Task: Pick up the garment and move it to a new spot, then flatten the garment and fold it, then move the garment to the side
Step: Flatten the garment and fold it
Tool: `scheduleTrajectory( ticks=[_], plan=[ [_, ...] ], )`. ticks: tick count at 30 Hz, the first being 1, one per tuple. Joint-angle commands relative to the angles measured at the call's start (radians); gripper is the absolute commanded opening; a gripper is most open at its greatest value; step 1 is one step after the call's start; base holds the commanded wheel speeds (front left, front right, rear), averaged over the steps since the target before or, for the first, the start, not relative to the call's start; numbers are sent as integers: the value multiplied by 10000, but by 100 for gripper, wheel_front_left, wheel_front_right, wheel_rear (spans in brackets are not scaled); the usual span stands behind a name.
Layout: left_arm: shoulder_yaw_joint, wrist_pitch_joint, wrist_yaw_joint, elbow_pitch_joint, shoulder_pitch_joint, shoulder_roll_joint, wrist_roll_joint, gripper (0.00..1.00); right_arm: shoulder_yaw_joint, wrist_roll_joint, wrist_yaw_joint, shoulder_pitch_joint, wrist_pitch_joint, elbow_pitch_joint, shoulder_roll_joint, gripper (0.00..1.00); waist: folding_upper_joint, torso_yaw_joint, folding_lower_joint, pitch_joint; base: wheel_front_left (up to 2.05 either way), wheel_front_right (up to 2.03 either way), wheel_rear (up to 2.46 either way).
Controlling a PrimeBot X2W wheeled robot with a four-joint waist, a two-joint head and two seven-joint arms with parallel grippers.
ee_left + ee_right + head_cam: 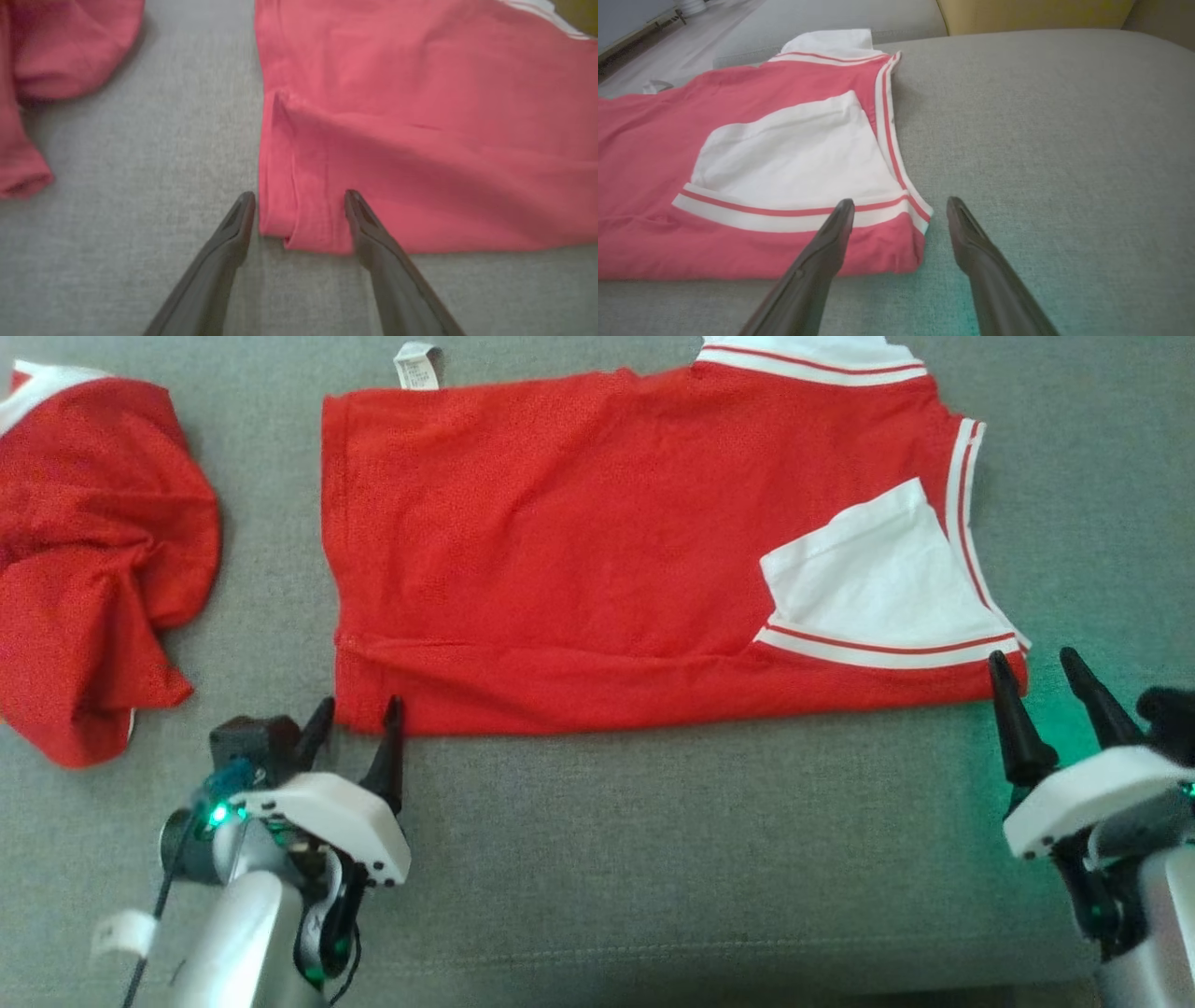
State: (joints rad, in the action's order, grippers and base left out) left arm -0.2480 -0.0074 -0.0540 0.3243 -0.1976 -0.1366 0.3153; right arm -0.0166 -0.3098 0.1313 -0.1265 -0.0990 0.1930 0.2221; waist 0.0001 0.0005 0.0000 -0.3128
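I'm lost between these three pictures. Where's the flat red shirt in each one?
Head view: the flat red shirt spans the centre.
Left wrist view: right half, its corner between the left gripper's open fingers.
Right wrist view: left half, white sleeve showing.
Shared landmark: the grey cushion beneath it.

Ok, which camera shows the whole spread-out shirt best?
Head view: the spread-out shirt is seen almost whole from above, flat on the grey surface. Left wrist view gives its hem corner close up; right wrist view gives its white sleeve end, at a slant.
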Motion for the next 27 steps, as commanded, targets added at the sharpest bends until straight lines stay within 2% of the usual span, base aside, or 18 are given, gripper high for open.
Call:
scheduleTrajectory(
  ticks=[1, 5, 6, 7, 8, 9, 19, 27],
  plan=[
    [315, 386, 90, -53, -350, -108, 156, 100, 190, -125, -6, -332, -169, -60, 297, 100, -1, 24, 0, -131, 0, 0, 0],
    [294, 1312, 353, 251, -500, -134, 595, 100, 413, -463, -6, -728, -939, 588, 385, 100, -1, 31, 0, -232, 0, 0, 0],
    [260, 1491, 424, 243, -499, -156, 661, 62, 485, -557, -6, -797, -1220, 767, 421, 100, -1, 33, 0, -247, 0, 0, 0],
    [230, 1654, 488, 211, -481, -176, 728, 15, 583, -695, -6, -861, -1470, 893, 447, 98, -1, 36, 0, -254, 0, 0, 0],
    [204, 1819, 528, 164, -448, -205, 780, 0, 631, -810, -6, -921, -1595, 945, 467, 19, -1, 36, 0, -251, 0, 0, 0],
    [165, 1945, 564, 78, -409, -253, 794, 0, 636, -917, -6, -950, -1655, 957, 465, 0, -1, 33, 0, -237, 0, 0, 0],
    [242, 2151, 238, -1573, 378, -841, 567, 0, 117, -1320, -6, 72, -1653, -46, 186, 0, -1, 44, 0, 284, 0, 0, 0],
    [288, 3072, 64, -2560, 1528, -1401, 682, 0, -533, -1206, -6, 2230, -1916, -1544, -697, 0, -1, 52, 0, 958, 0, 0, 0]
  ],
)
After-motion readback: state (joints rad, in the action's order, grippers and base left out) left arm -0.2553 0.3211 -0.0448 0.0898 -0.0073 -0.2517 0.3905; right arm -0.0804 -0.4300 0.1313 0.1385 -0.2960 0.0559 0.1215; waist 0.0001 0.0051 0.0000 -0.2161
